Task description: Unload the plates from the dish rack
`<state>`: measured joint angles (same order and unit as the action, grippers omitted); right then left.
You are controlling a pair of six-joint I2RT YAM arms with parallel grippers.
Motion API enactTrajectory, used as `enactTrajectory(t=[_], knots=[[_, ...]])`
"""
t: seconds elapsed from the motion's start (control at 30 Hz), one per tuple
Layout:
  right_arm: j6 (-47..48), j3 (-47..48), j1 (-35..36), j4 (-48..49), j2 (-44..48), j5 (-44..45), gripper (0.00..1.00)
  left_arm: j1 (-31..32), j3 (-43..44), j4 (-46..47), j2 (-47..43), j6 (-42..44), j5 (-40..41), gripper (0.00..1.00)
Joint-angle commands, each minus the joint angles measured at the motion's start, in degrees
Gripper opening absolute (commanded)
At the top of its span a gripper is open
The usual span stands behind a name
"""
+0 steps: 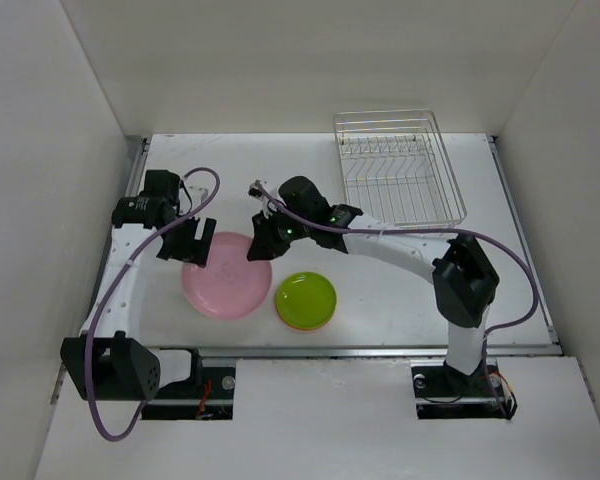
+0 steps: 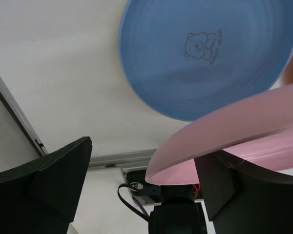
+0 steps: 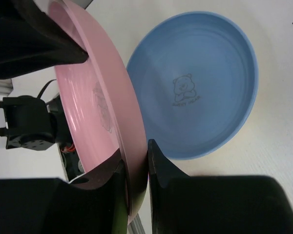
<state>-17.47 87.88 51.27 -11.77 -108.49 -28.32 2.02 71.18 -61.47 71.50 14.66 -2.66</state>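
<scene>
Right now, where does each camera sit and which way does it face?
Top external: above and behind the bases, facing down at the table; both arms show.
Left wrist: on the left arm, facing down past the open left gripper to the blue plate.
Right wrist: on the right arm, facing down past the right gripper, shut on the pink plate.
Shared: both wrist views show the pink and blue plates.

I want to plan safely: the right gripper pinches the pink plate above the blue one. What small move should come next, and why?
Probably the left gripper should close on the pink plate's rim, so that the right gripper can let go. The pink plate hangs tilted, pinched only at its rim, and the left gripper stands open, not gripping.
</scene>
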Motion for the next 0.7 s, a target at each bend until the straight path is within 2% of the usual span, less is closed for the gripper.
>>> enactTrajectory(t=[0.0, 0.03, 0.2, 0.23, 0.27, 0.33, 0.37, 0.47, 0.5, 0.67], knots=[[-2.48, -0.78, -0.90, 10.27, 2.67, -4.47, 0.00, -0.26, -0.86, 0.56, -0.67, 1.34, -3.21, 0.80], [-3.00, -0.78, -0.90, 10.97, 2.06, -3.95, 0.00, -0.26, -0.86, -0.13, -0.67, 2.04, -5.84, 0.76], [-4.23, 1.59, -0.90, 10.98, -1.72, -4.64, 0.00, -0.26, -2.53, 0.39, 2.84, 1.34, -2.89, 0.21], [-4.93, 1.60, -0.90, 11.50, -2.34, -4.64, 0.00, -0.26, -3.06, 0.39, 2.85, 0.82, -2.88, 0.05], [-4.94, 1.60, -0.90, 11.51, -2.34, -4.64, 0.00, -0.26, -3.06, 0.39, 3.46, 0.81, -2.36, 0.00], [-5.46, 1.60, -0.90, 11.51, -2.34, -3.95, 0.00, -0.26, -3.59, 1.70, 3.47, 0.81, -1.74, 0.00], [-5.46, 2.12, -0.90, 11.51, -2.34, -3.24, 0.07, -0.26, -4.20, 2.23, 3.47, 0.81, 0.09, 0.00], [-5.46, 2.65, -0.90, 8.18, -2.34, 1.14, 0.38, -0.26, -5.43, 4.51, 3.99, 0.29, 3.17, 0.00], [-5.46, 2.65, -0.90, 7.21, -1.73, 2.55, 0.58, -0.79, -5.43, 5.13, 4.52, 0.29, 5.71, 0.00], [-4.85, 1.61, -0.90, 3.52, 1.43, 12.55, 0.85, -1.67, -5.96, 7.77, 10.39, -1.03, 8.28, 0.00]])
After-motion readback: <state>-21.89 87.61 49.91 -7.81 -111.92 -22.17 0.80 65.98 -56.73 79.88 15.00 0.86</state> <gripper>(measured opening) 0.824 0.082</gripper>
